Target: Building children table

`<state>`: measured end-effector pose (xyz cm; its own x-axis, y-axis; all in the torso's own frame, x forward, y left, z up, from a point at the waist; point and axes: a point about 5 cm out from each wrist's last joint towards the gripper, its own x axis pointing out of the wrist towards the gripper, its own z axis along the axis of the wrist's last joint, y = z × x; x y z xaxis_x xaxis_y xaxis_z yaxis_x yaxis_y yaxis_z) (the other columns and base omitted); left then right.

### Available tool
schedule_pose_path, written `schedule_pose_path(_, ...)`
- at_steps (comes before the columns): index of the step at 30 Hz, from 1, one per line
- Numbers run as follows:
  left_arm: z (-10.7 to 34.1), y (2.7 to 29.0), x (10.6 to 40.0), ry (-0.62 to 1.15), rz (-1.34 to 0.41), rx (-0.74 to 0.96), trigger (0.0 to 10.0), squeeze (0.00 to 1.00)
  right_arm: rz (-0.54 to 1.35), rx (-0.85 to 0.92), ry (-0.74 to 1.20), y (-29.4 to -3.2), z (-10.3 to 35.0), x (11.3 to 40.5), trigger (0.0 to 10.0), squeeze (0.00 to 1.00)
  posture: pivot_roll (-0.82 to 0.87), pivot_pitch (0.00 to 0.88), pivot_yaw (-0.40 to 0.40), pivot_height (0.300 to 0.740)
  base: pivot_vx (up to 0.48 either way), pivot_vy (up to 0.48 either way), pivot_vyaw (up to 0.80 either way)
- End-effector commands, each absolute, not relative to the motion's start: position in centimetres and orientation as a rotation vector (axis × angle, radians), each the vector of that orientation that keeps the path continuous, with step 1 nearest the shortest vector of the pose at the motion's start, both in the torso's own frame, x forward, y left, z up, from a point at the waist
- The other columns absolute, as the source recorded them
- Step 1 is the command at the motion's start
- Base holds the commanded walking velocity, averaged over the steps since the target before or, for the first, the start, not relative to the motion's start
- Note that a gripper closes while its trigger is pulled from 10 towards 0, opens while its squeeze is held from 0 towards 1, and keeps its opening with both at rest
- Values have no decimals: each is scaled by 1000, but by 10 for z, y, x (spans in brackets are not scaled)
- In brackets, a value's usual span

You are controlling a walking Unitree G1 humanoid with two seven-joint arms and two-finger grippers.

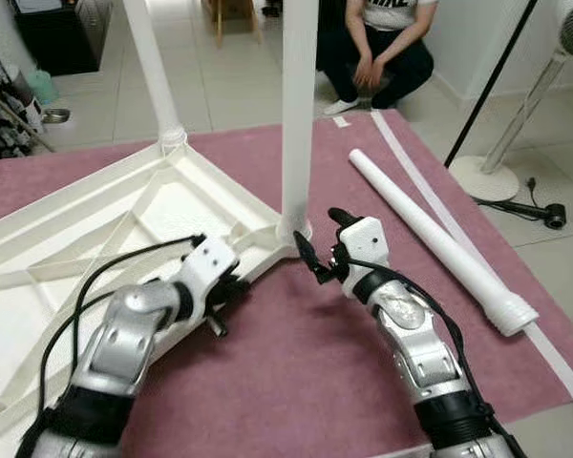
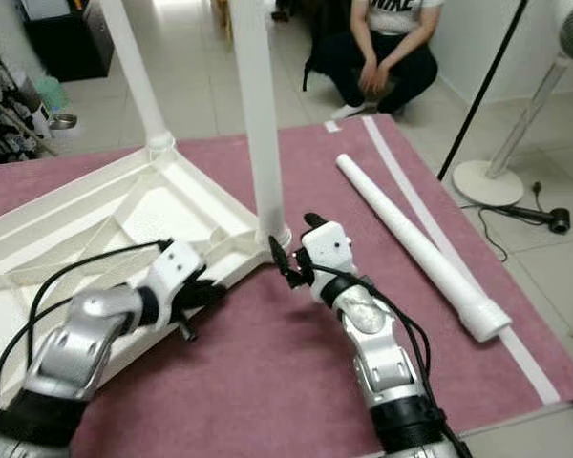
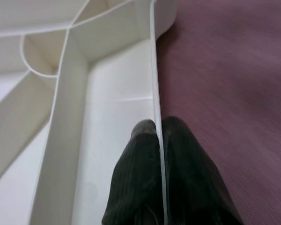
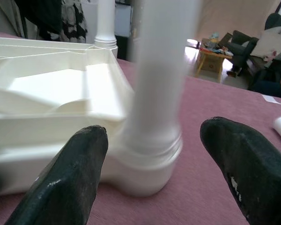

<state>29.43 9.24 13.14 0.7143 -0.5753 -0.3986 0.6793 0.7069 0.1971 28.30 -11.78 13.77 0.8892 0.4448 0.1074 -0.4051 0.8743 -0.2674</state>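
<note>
Tabletop (image 1: 95,205) upside down, leg (image 1: 298,114) upright, loose leg (image 1: 439,239) flat

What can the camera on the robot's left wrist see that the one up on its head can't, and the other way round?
The left wrist view alone shows the left gripper's fingers clamped on the thin rim of the upturned white tabletop.

The left eye view alone takes in the loose leg lying on the mat, the right gripper open at the base of the near upright leg, a far upright leg, and a crouching person.

Both show the tabletop and the pink mat.
</note>
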Motion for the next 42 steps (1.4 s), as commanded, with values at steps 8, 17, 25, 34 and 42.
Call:
schedule_pose_path(8,183,71,334,86,-483,423,10000,0,445,-245,-164,-116,136,282,10000,0,25,0,77,740,0,0,0)
schedule_pose_path(17,147,43,326,205,-555,443,10000,1000,447,-241,-163,-114,136,281,10000,0,25,0,76,740,0,0,0)
schedule_pose_path(25,171,34,318,122,-699,100,10000,976,448,-240,-164,-113,136,281,10000,0,26,0,75,740,0,0,0)
schedule_pose_path(34,184,59,318,19,-670,189,10000,0,449,-238,-163,-113,135,281,10000,0,26,0,80,740,0,0,0)
schedule_pose_path(42,174,153,328,82,-258,467,10000,0,515,-210,-134,-98,128,277,10000,0,45,0,68,740,0,0,0)
